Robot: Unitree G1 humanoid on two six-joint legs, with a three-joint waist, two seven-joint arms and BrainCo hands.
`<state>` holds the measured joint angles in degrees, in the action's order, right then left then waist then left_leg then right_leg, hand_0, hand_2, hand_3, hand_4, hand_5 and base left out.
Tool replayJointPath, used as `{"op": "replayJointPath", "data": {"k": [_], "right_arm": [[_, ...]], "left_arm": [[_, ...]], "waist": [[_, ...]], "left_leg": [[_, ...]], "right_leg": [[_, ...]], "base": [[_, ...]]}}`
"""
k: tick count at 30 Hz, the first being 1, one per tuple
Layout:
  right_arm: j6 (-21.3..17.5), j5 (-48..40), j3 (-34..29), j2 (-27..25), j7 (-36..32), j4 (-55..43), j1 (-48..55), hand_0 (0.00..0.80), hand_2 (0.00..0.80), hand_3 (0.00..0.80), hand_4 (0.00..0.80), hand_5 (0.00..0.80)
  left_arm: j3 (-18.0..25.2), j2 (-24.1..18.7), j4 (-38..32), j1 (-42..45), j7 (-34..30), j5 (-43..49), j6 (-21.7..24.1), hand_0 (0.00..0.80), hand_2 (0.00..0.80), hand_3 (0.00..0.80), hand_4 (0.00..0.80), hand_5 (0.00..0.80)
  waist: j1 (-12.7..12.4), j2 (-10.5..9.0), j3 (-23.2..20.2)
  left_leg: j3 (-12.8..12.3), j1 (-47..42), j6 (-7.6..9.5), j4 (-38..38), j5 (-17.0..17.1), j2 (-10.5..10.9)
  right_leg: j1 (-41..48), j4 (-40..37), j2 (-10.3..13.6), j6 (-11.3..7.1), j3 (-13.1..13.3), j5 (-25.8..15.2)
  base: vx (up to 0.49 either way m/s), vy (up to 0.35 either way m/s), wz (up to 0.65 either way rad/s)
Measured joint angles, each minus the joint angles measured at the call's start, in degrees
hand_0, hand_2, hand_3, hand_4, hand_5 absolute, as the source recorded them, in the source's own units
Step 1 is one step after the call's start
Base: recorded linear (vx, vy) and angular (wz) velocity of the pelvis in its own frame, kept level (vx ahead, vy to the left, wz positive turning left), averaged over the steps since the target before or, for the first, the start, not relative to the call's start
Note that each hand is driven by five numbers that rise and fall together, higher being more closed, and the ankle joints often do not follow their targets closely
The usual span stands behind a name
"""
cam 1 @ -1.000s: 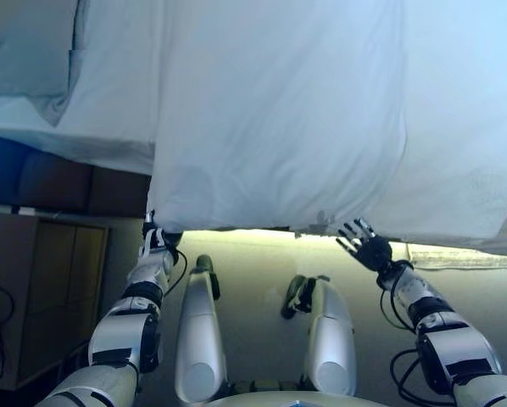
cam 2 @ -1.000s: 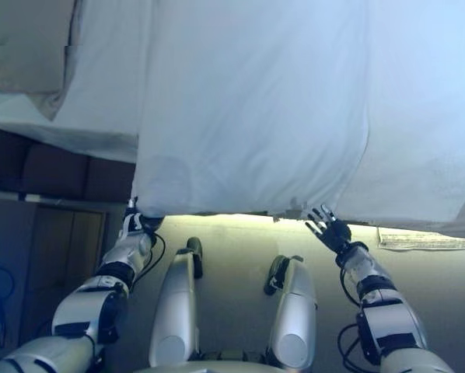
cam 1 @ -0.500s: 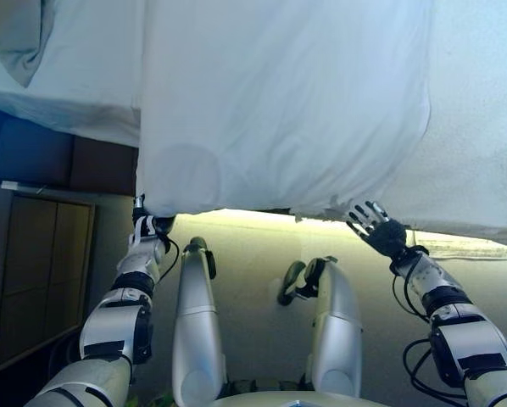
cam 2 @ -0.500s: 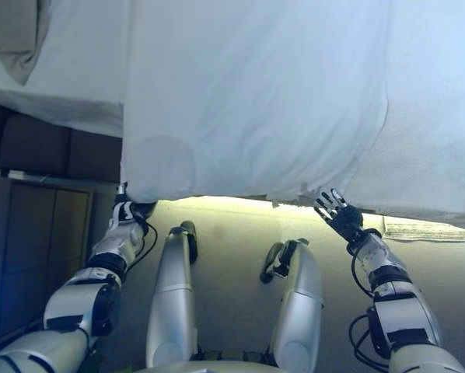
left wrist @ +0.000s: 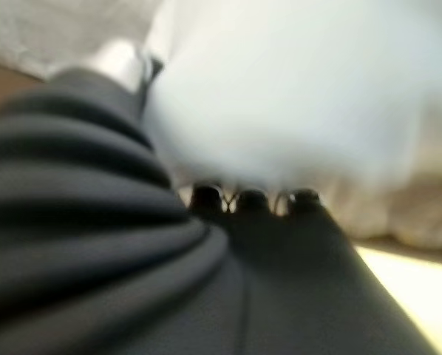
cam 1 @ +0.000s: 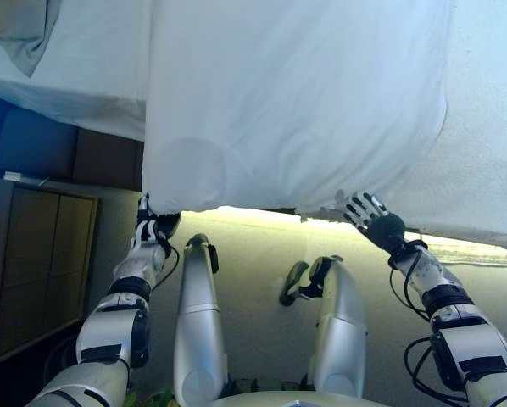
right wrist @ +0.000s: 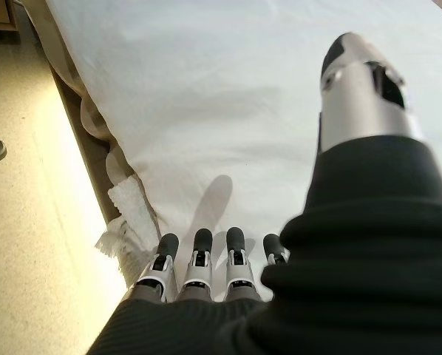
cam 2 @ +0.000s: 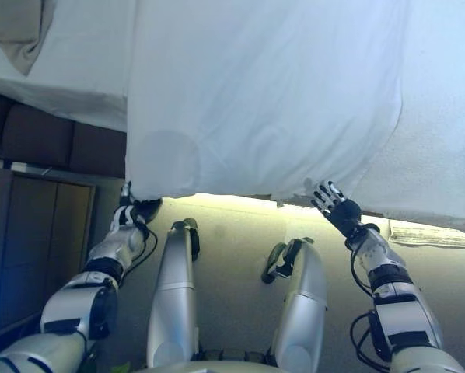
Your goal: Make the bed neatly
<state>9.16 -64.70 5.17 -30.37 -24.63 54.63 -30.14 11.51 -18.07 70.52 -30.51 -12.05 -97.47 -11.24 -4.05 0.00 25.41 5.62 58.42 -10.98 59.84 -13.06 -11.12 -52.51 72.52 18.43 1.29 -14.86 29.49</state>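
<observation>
Two hands at the white sheet's (cam 1: 296, 102) hanging edge, which fills the upper centre of frame. My left hand (cam 1: 153, 231), lower left, sits under the corner; fingers hidden, can't tell. My right hand (cam 1: 374, 222), centre-right, fingers straight & spread by the hem.
</observation>
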Motion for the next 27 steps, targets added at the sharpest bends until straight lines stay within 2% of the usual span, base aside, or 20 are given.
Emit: {"op": "replayJointPath", "data": {"k": [4, 6, 8, 11, 13, 15, 17, 18, 21, 22, 24, 27], "right_arm": [[-0.1, -0.1, -0.1, 0.1, 0.0, -0.5, 1.5, 0.000, 0.000, 0.000, 0.000, 0.000], [-0.1, -0.1, -0.2, 0.6, 0.0, -0.5, 3.0, 0.000, 0.000, 0.000, 0.000, 0.000], [-0.1, 0.0, -0.2, 1.8, -0.2, -0.5, 4.5, 0.000, 0.000, 0.000, 0.000, 0.000], [-0.4, 0.0, -0.3, 3.7, -0.9, -0.4, 5.4, 0.000, 0.000, 0.000, 0.000, 0.000], [-0.4, 0.0, -0.2, 5.2, -1.0, -0.3, 5.5, 0.000, 0.000, 0.000, 0.000, 0.000], [-0.5, 0.1, -0.2, 6.0, -1.0, -0.3, 5.8, 0.000, 0.000, 0.000, 0.000, 0.000], [-0.5, 0.1, -0.2, 6.3, -0.9, -0.4, 6.2, 0.000, 0.000, 0.000, 0.000, 0.000], [-0.5, 0.1, -0.1, 6.4, -0.7, -0.6, 6.6, 0.000, 0.000, 0.000, 0.000, 0.000], [-1.2, 0.0, -0.2, 7.0, 0.3, -3.1, 8.4, 0.000, 0.000, 0.000, 0.000, 0.000], [-1.4, 0.0, -0.2, 7.1, 0.4, -3.4, 8.6, 0.000, 0.000, 0.000, 0.000, 0.000], [-1.6, 0.0, -0.2, 7.1, 1.1, -3.8, 8.5, 0.000, 0.000, 0.000, 0.000, 0.000], [-1.6, -0.1, -0.2, 6.8, 1.4, -3.8, 7.9, 0.000, 0.000, 0.000, 0.000, 0.000]], "left_arm": [[5.6, -0.6, 8.6, 14.7, 1.7, 3.1, -2.0, 0.000, 0.000, 0.000, 0.000, 0.000], [5.8, -1.2, 10.6, 20.4, 1.2, 5.4, -2.8, 0.000, 0.000, 0.000, 0.000, 0.000], [6.4, -1.3, 10.7, 24.1, 0.2, 6.9, -3.6, 0.000, 0.000, 0.000, 0.000, 0.000], [6.5, -0.9, 10.9, 25.8, -1.9, 8.7, -4.6, 0.000, 0.000, 0.000, 0.000, 0.000], [6.5, -0.7, 10.9, 25.2, -4.4, 9.3, -4.8, 0.000, 0.000, 0.000, 0.000, 0.000], [6.2, -0.7, 9.7, 23.7, -7.7, 10.1, -4.3, 0.000, 0.000, 0.000, 0.000, 0.000], [4.6, -0.4, 5.2, 22.0, -11.6, 10.1, -3.1, 0.000, 0.000, 0.000, 0.000, 0.000], [3.3, 0.1, 0.3, 21.6, -13.7, 10.0, -1.8, 0.000, 0.000, 0.000, 0.000, 0.000], [-6.1, 0.5, -19.9, 21.6, -18.2, 7.7, 5.1, 0.000, 0.000, 0.000, 0.000, 0.000], [-8.3, 0.5, -24.2, 21.0, -20.9, 7.8, 6.6, 0.000, 0.000, 0.000, 0.000, 0.000], [-11.9, 0.4, -28.3, 19.6, -27.1, 7.9, 9.6, 0.000, 0.000, 0.000, 0.000, 0.000], [-12.8, 0.0, -30.2, 17.7, -34.5, 9.3, 12.4, 0.000, 0.000, 0.000, 0.000, 0.000]], "waist": [[-0.2, 0.08, 0.4], [-1.5, 0.23, 0.7], [-2.1, 0.12, 0.7], [-2.1, -0.22, 0.8], [-1.8, -0.38, 0.9], [-1.5, -0.82, 1.1], [-1.5, -1.03, 1.2], [-1.5, -1.09, 1.2], [-1.8, -1.22, 1.2], [-1.7, -1.22, 1.2], [-1.8, -1.24, 1.2], [-1.7, -1.24, 1.2]], "left_leg": [[-0.6, -2.2, 0.05, -1.4, 0.1, 0.3], [-0.9, -4.0, 0.44, -3.0, 0.4, 0.4], [-1.4, -5.9, 1.66, -5.9, 1.3, 0.5], [-2.5, -8.0, 2.67, -10.2, 2.5, 0.5], [-2.7, -10.2, 1.55, -13.5, 4.7, 0.4], [-3.7, -12.6, 1.78, -16.6, 5.7, 0.6], [-4.5, -15.0, 1.86, -19.3, 6.5, 1.1], [-4.8, -16.1, 2.01, -20.6, 6.9, 1.4], [-5.5, -18.7, 2.31, -24.3, 8.8, 1.9], [-5.5, -19.5, 2.41, -25.3, 9.2, 2.1], [-5.7, -20.7, 2.49, -26.4, 9.3, 2.4], [-5.7, -21.0, 2.51, -26.5, 9.3, 2.5]], "right_leg": [[1.9, -0.9, 0.6, -0.08, -0.1, 0.0], [3.5, -2.2, 0.5, -0.20, -0.1, -0.1], [5.3, -4.8, 0.1, -0.48, -0.5, -0.8], [7.1, -8.9, -0.6, -0.80, -0.7, -2.7], [9.1, -12.1, -1.3, -1.49, -1.2, -4.3], [11.3, -15.0, -1.3, -1.71, -1.5, -5.6], [13.5, -17.5, -1.3, -2.36, -1.7, -6.6], [14.5, -18.6, -1.2, -2.65, -1.9, -7.0], [17.6, -22.2, -1.0, -3.29, -2.9, -8.1], [18.6, -23.1, -1.1, -3.50, -3.0, -8.4], [19.8, -24.2, -1.0, -3.83, -3.0, -8.6], [20.2, -24.7, -1.0, -3.94, -3.1, -8.7]], "base": [[0.083, 0.031, 0.05], [0.072, 0.028, 0.05], [0.042, 0.017, 0.10], [0.049, 0.009, 0.05], [0.068, 0.010, -0.03], [0.083, 0.013, 0.03], [0.062, -0.001, 0.06], [0.036, -0.015, 0.10], [0.002, -0.034, 0.19], [-0.012, -0.033, 0.18], [-0.003, -0.012, 0.05], [0.000, 0.000, 0.00]]}}
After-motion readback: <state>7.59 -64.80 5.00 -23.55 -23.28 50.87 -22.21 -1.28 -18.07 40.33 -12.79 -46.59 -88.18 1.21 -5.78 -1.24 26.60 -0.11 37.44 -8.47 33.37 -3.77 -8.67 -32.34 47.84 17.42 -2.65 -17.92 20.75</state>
